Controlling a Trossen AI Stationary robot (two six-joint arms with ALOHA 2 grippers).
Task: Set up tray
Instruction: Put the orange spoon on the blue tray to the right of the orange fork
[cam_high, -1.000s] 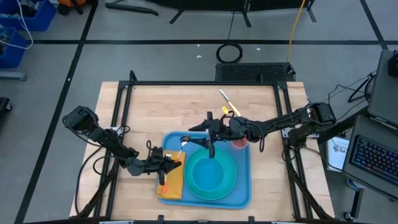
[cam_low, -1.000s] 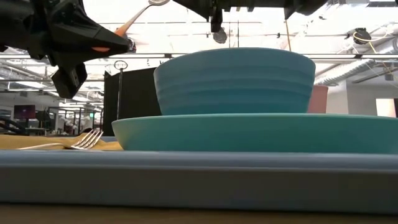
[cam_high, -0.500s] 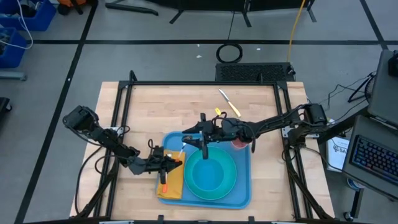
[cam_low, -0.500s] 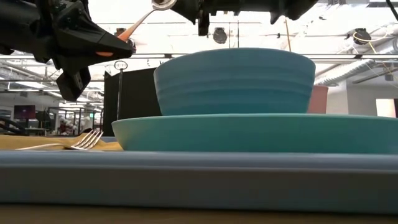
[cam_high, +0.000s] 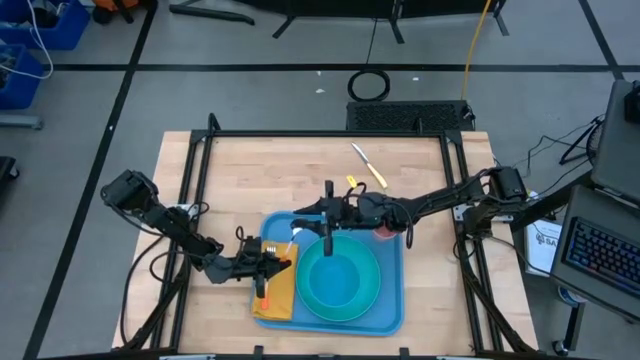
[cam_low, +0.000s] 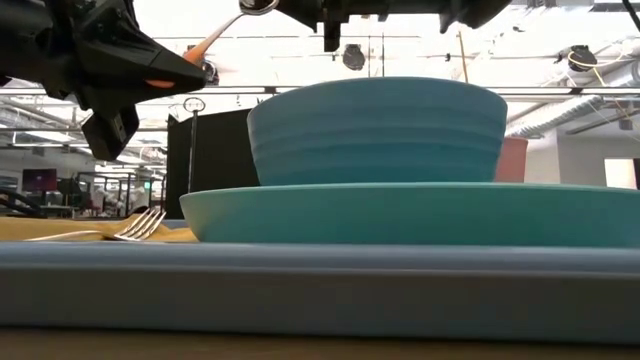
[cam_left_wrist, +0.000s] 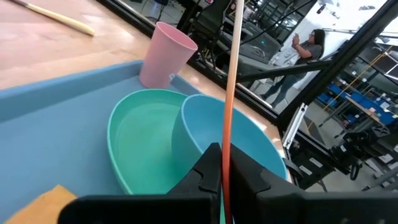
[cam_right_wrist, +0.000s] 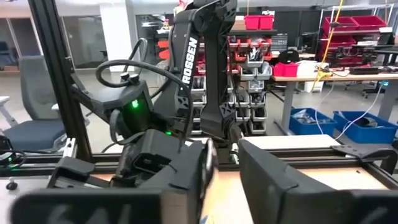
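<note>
Your light-blue tray (cam_high: 390, 305) sits at the near middle of the wooden table (cam_high: 250, 170). On it a turquoise plate (cam_high: 345, 300) carries a blue bowl (cam_low: 375, 130), with a pink cup (cam_left_wrist: 165, 56) at the tray's far right corner and a yellow-orange napkin (cam_high: 280, 300) along its left edge; a fork (cam_low: 135, 228) lies on the napkin.

Your left gripper (cam_high: 283, 258) hovers over the napkin, clenched on the orange handle of a spoon (cam_left_wrist: 231, 87) that slants up toward the far side. Your right gripper (cam_high: 300, 221) reaches in over the tray's far left part, its fingers either side of the spoon's bowl end; you cannot tell whether they pinch it. A yellow-handled knife (cam_high: 368, 165) lies on the table beyond the tray.
</note>
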